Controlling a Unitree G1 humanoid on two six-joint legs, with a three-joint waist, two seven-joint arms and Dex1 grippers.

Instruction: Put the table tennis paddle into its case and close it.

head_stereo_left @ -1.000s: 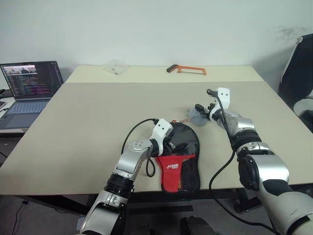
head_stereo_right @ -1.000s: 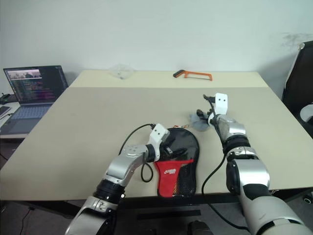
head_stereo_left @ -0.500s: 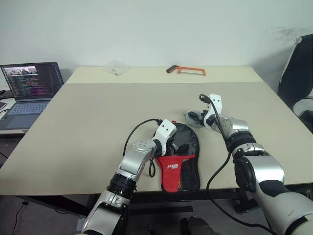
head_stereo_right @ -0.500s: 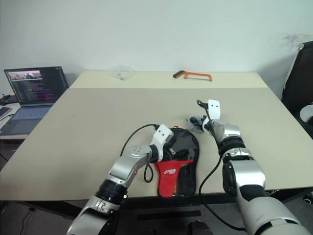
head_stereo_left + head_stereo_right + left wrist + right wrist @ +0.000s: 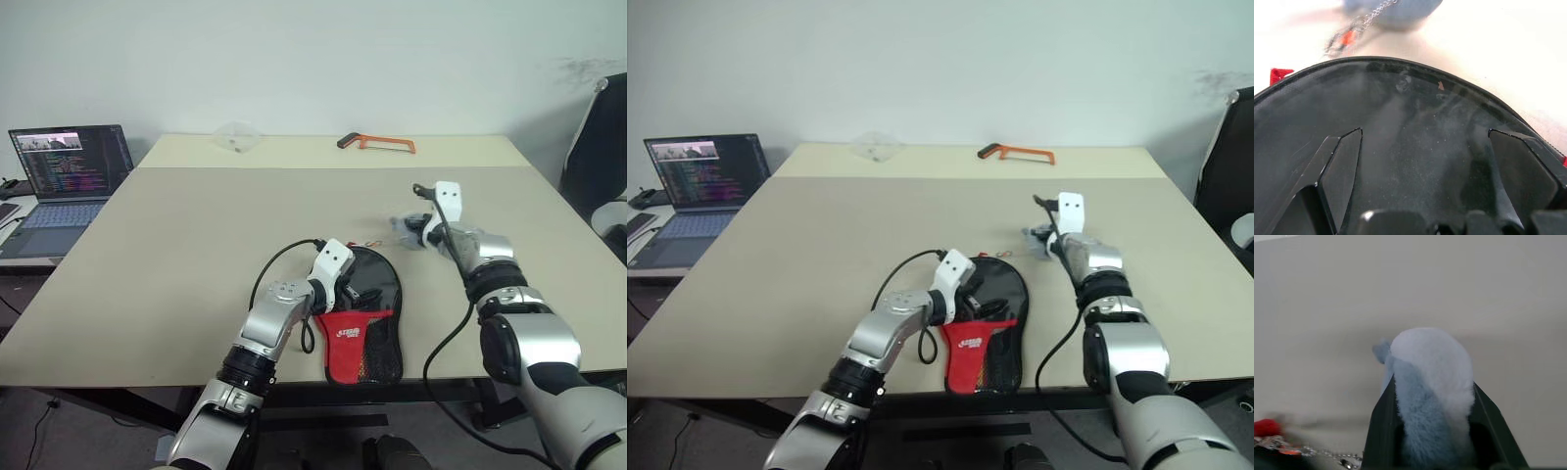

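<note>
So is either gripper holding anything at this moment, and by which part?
The right gripper pinches the fluffy grey charm around its lower body, just above the table. The left gripper is open over the case, holding nothing.

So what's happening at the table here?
The right gripper is shut on a grey fluffy lump that hangs by a chain from the case. The left gripper rests open over the round black end of the case, near the table's front edge.

Laptop [image 5: 67,166] left, orange hacksaw [image 5: 376,143] far across table [image 5: 176,245].
</note>
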